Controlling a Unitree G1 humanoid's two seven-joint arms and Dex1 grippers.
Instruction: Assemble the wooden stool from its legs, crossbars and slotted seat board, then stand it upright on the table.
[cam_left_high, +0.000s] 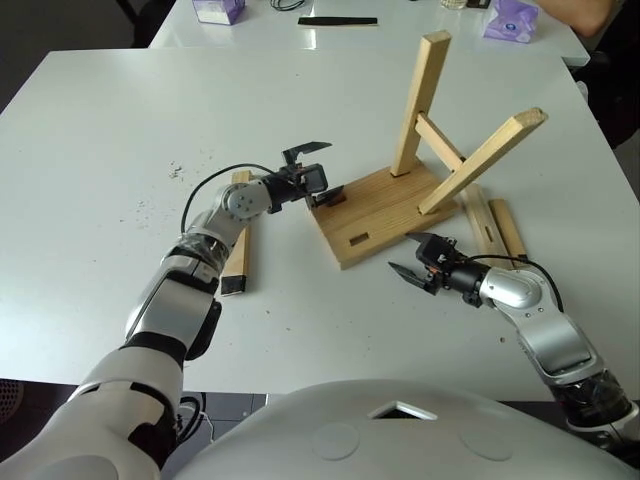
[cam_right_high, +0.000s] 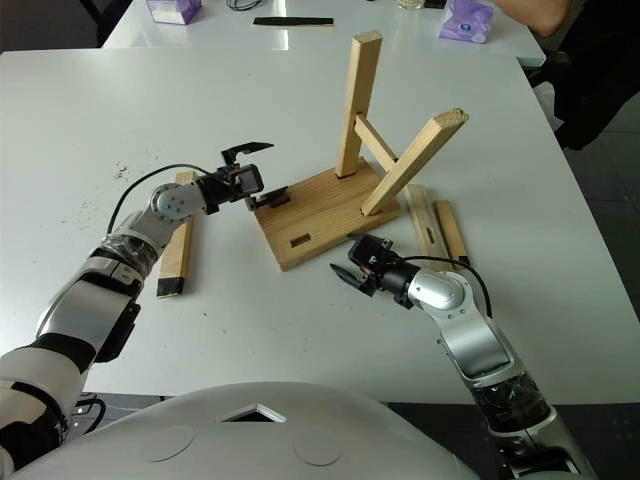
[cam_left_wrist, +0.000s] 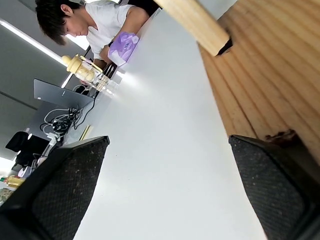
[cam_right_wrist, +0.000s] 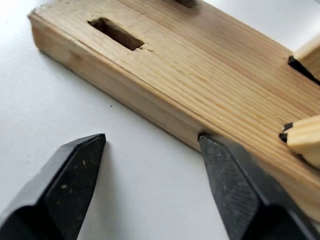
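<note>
The slotted seat board (cam_left_high: 385, 212) lies flat on the white table (cam_left_high: 120, 120). One leg (cam_left_high: 421, 100) stands upright in it. A second leg (cam_left_high: 484, 160) leans out to the right, and a short crossbar (cam_left_high: 440, 143) joins the two. An empty slot (cam_right_wrist: 115, 34) shows near the board's front corner. My left gripper (cam_left_high: 330, 172) is open at the board's left corner, its lower finger (cam_left_wrist: 272, 190) touching the wood. My right gripper (cam_left_high: 402, 253) is open, low on the table beside the board's front edge (cam_right_wrist: 150, 107), with one fingertip (cam_right_wrist: 210, 145) against that edge.
A loose wooden leg (cam_left_high: 239, 250) lies under my left forearm. Two more loose pieces (cam_left_high: 495, 228) lie right of the board. Wood crumbs (cam_left_high: 175, 171) dot the left side. On the far table lie purple tissue packs (cam_left_high: 511, 18) and a black strip (cam_left_high: 338, 20).
</note>
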